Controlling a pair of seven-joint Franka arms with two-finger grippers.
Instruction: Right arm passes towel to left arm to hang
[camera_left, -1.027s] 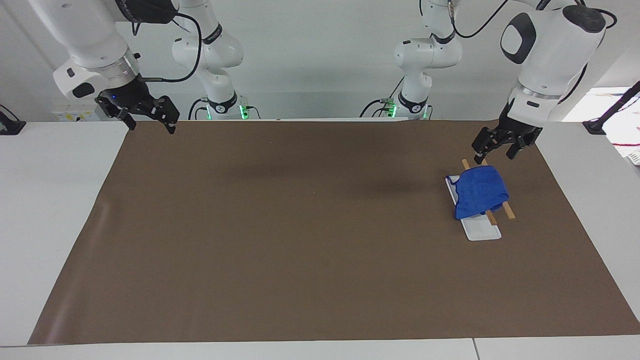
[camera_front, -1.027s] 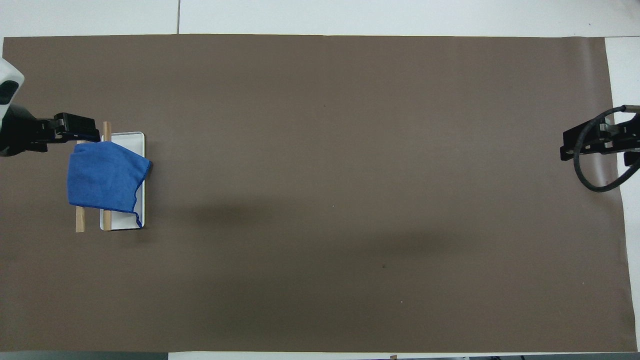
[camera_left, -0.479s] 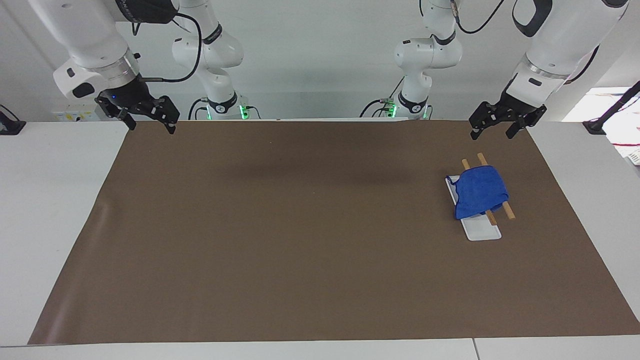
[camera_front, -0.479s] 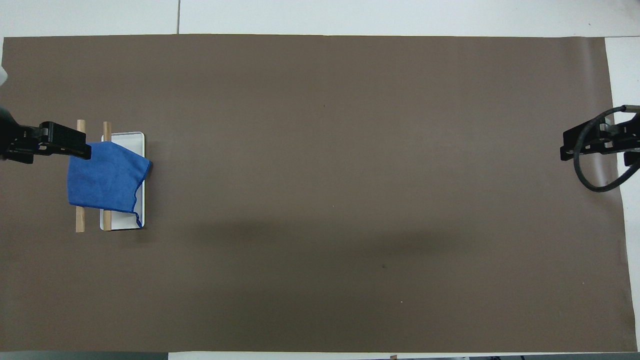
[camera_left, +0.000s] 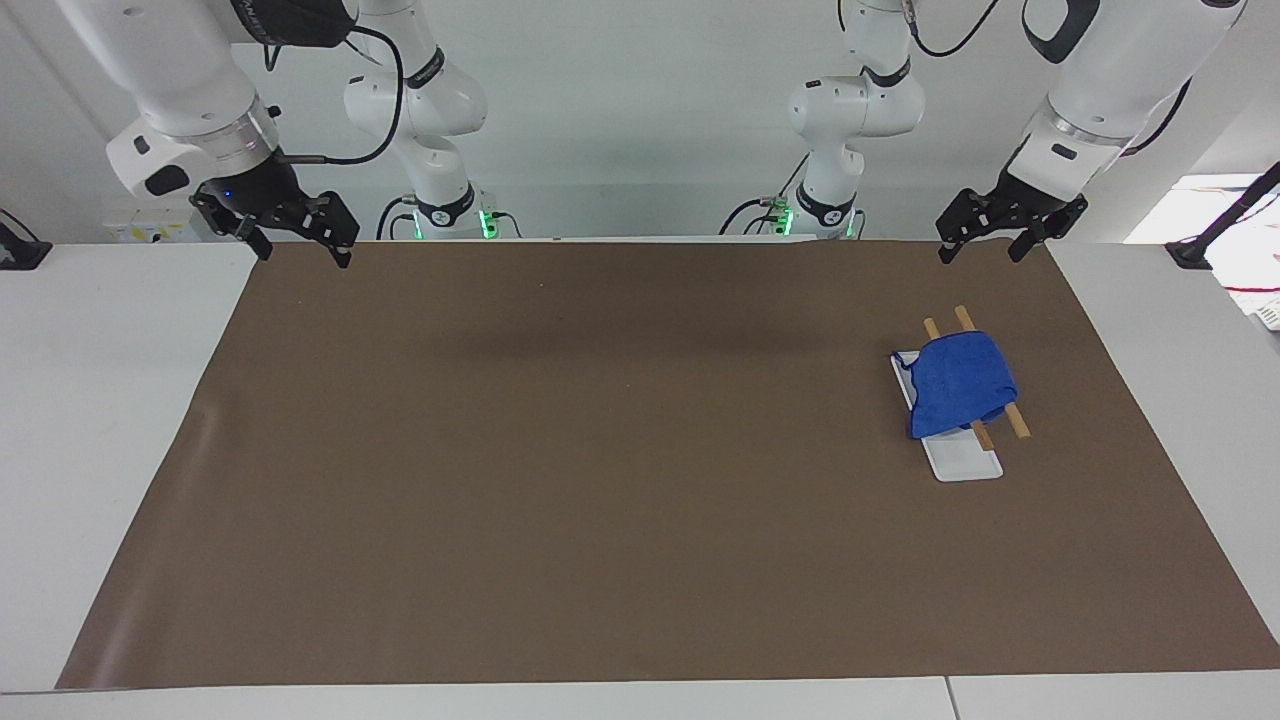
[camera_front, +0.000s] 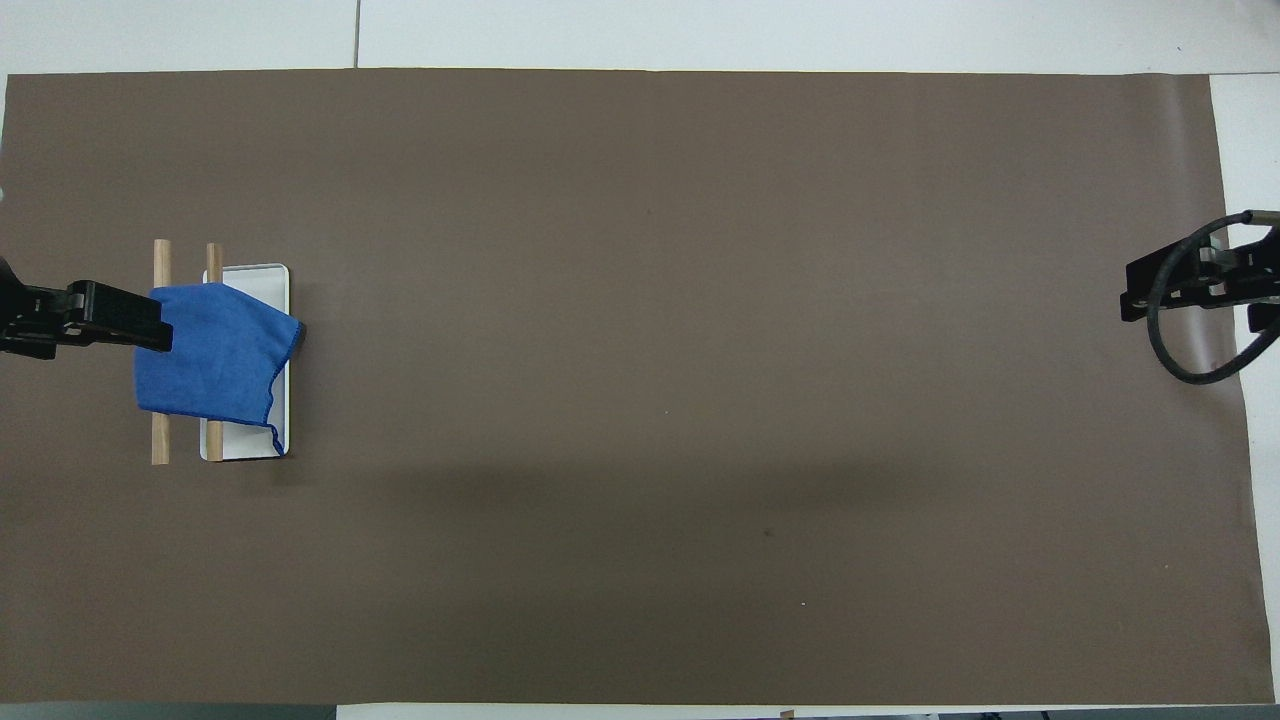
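The towel (camera_left: 958, 384), a bright-blue fluffy cloth, is draped over 2 wooden rods (camera_left: 1014, 424) of a small rack that stands on a white base (camera_left: 965, 466), toward the left arm's end of the table. In the overhead view the towel (camera_front: 212, 350) covers the middle of both rods (camera_front: 160, 438), whose ends stick out at either side, and one hemmed corner hangs down onto the white base (camera_front: 245, 445). The rack sits on a brown mat (camera_left: 620, 470) that covers most of the white table (camera_left: 100, 400).

The left gripper (camera_left: 984, 246) hangs in the air over the mat's left arm end, about midway between front and back, well apart from the towel and touching nothing. Its fingers stand wide, with nothing between them. In the overhead view the left gripper (camera_front: 90, 318) overlaps the edge of the towel, yet the facing view shows it raised clear of the cloth.

The right gripper (camera_left: 304, 248) waits over the middle of the mat's short edge at the right arm's end of the table, a small blue light lit on its wrist and a black cable (camera_front: 1180, 350) looping beside it. Its fingers are spread wide too and hold nothing.
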